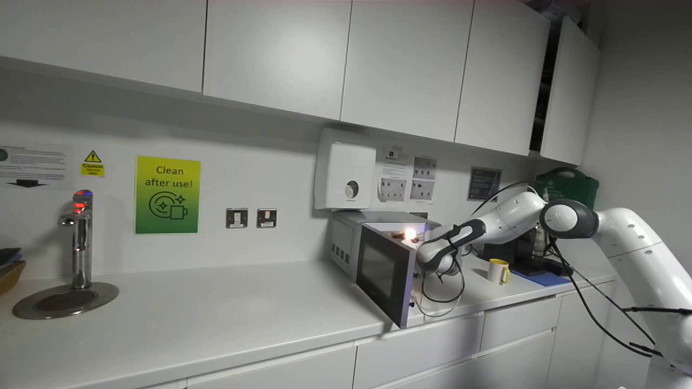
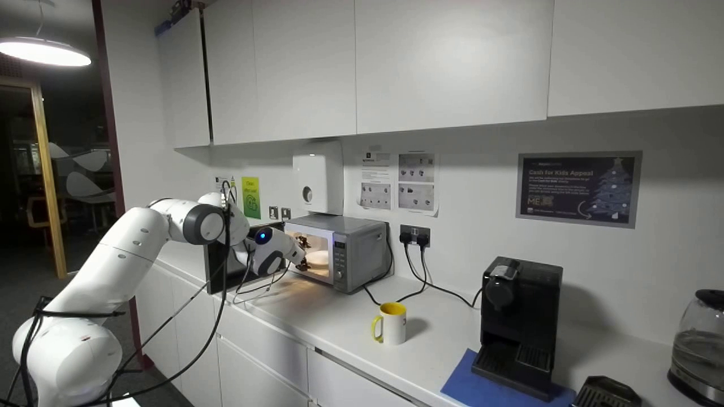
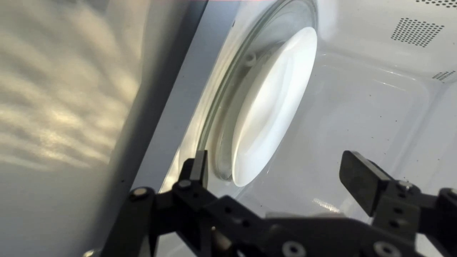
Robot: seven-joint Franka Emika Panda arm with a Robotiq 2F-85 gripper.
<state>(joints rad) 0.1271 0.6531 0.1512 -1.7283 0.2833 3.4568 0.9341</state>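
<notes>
the worktop (image 1: 189,313) runs along beneath your arm (image 1: 638,237), which stretches across to the microwave (image 2: 362,249), lit inside. its door (image 1: 385,275) stands swung open, so that part counts as done. the black coffee machine (image 2: 520,316), on its blue mat (image 2: 469,384), is well apart from your work. inside the microwave you have a glass turntable (image 3: 291,19), and on it rests a shallow white dish (image 3: 275,107); bowl or deep plate is hard to say. your gripper (image 3: 276,171) is at the microwave's mouth, facing the dish, jaws spread wide with nothing caught between them; you cannot tell exactly how deep it sits. the approach looks well advanced, then, but no hold has been taken: the dish lies ahead of you, loose on the glass. the yellow-lined mug (image 2: 393,325) stands on the worktop between microwave and coffee machine, out of your reach's line. at your fingertips (image 3: 200,166) a gap shows to the dish's edge, with no contact visible.
</notes>
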